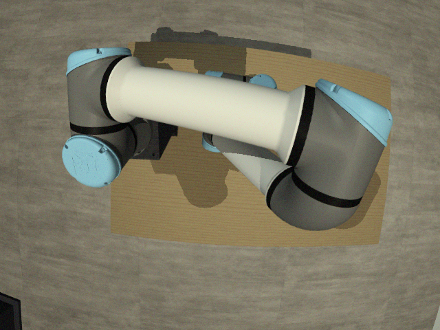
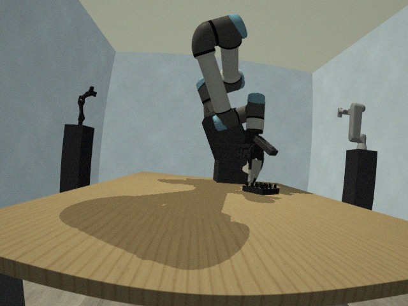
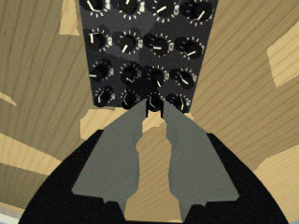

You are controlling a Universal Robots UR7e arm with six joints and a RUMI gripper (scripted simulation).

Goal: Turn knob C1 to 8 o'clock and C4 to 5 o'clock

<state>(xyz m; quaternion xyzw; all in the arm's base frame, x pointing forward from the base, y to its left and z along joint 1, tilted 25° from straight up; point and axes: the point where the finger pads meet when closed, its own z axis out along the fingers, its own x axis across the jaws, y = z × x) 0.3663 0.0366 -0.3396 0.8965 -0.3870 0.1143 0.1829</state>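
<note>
From my seat, the gripper (image 2: 252,182) (image 3: 154,101) has its fingertips pinching a knob (image 3: 154,103) in the nearest row, third from left in the wrist view. There, the knob box (image 2: 260,190) (image 3: 112,58) stretches toward 12 o'clock, flat on the table (image 1: 245,227) (image 2: 296,237) (image 3: 42,56).

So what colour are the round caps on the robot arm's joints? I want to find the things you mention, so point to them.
Light blue (image 1: 91,161) (image 2: 255,98), and the top view shows it best.
</note>
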